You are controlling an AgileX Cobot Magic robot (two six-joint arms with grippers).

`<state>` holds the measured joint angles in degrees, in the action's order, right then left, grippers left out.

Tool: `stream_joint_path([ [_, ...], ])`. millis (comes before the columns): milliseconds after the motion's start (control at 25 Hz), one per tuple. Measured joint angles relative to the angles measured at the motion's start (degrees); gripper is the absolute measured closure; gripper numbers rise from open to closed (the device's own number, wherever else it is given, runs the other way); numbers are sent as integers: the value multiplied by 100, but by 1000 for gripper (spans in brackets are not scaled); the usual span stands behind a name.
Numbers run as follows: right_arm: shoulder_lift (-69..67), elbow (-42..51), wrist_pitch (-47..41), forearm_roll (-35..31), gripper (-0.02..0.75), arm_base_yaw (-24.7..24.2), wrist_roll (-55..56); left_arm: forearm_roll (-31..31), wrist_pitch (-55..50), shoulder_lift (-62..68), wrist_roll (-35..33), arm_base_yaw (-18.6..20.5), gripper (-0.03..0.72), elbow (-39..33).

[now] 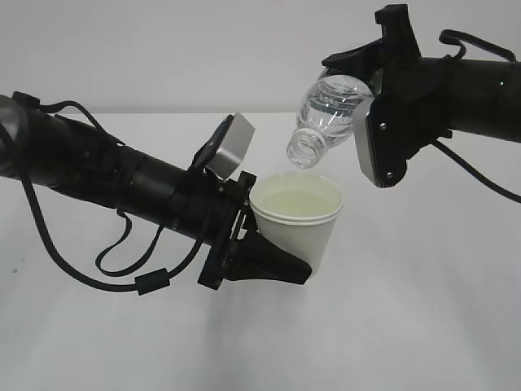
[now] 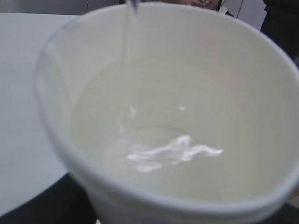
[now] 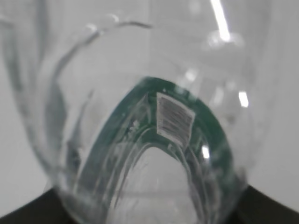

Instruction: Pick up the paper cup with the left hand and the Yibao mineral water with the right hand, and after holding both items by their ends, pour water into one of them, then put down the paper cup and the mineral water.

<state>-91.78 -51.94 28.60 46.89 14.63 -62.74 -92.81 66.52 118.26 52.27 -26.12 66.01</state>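
Left hand [image 1: 269, 265] grasping paper cup [image 1: 297, 224]; right hand [image 1: 370, 106] clamping tilted Yibao mineral water [image 1: 326, 114]. Keep mouth over rim, cup steady, stream thin.

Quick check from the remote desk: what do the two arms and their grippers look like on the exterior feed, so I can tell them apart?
The left arm is a black tube with loose black cables looping beneath it and a grey square block near the wrist; its gripper is all black. The right arm is also black, with a thin looping cable, and its black gripper carries a silver-white edge plate.
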Motion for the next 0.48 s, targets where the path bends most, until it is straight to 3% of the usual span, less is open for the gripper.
stream_joint_path([
  [480, 0, 0, 12, -12, 339, 0, 266, 8, 0, 0, 0, 0, 261, 0],
])
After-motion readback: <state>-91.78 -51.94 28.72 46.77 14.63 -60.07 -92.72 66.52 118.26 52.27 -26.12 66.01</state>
